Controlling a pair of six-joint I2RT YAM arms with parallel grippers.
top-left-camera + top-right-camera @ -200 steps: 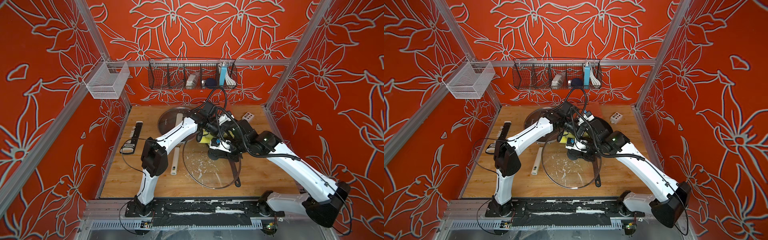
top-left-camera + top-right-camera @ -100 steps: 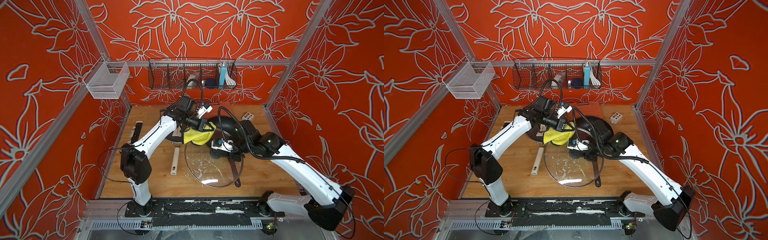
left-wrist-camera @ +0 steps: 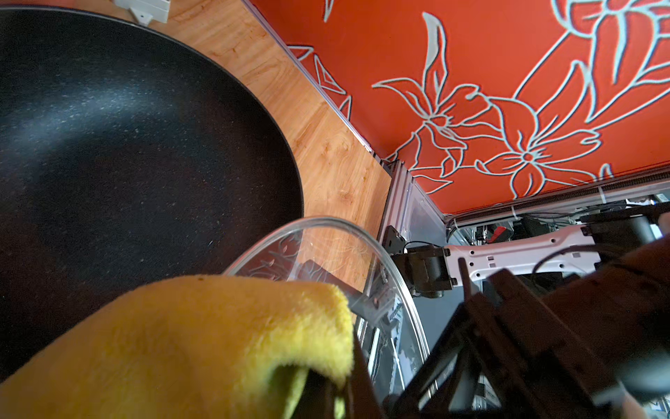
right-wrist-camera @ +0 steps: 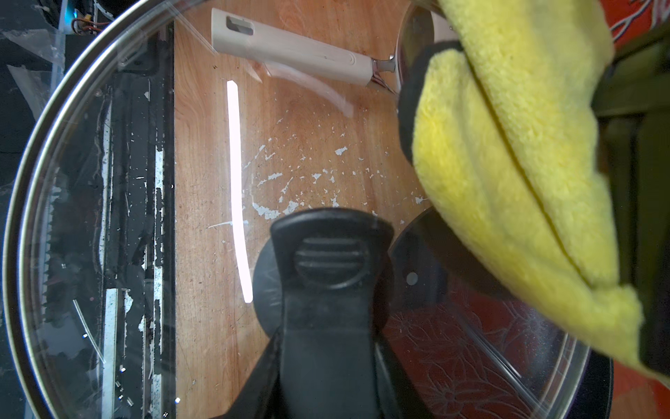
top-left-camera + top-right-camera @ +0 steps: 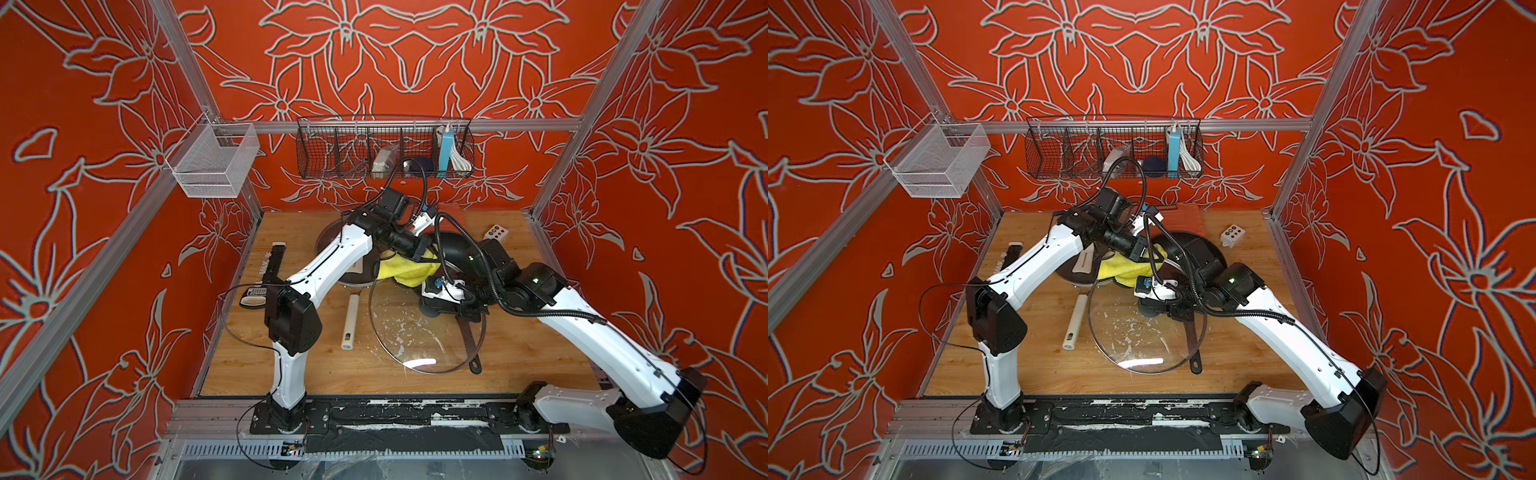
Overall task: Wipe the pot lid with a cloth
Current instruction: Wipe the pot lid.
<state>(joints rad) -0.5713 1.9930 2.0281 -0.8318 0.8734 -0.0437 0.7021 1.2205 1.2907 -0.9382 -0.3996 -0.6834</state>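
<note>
Rosa: Left arm's elbow has swung back toward the middle of the desk since half a second ago, while the fluffy yellow microfibre cloth (image 5: 409,269) has barely shifted.

Tim: Where does that cloth sit?

Rosa: Bunched against the far edge of the round glass pot lid (image 5: 419,336), the one with the thin metal rim. In both top views it hangs from the left gripper (image 5: 426,252).

Tim: How does that gripper stand?

Rosa: Closed tight, with the cloth pinched between its jaws. In the left wrist view the cloth (image 3: 203,344) fills the near corner and the lid's rim (image 3: 384,261) arches just beyond it.

Tim: And the other one?

Rosa: The right gripper (image 5: 440,306) is clamped on the lid's black knob (image 4: 328,261), its jaws only as far apart as the knob is wide. It holds the lid over the wooden desk (image 5: 257,365). Whether the near rim touches the desk I cannot tell.

Tim: What lies around it?

Rosa: A black frying pan (image 5: 455,245) sits behind the lid, and its long dark handle (image 5: 469,345) runs under the glass. A cream handle (image 5: 350,322) of a second pan lies just left of the lid.

Tim: Is the glass clean?

Rosa: White flecks (image 4: 272,177) are scattered across it in the right wrist view.
</note>
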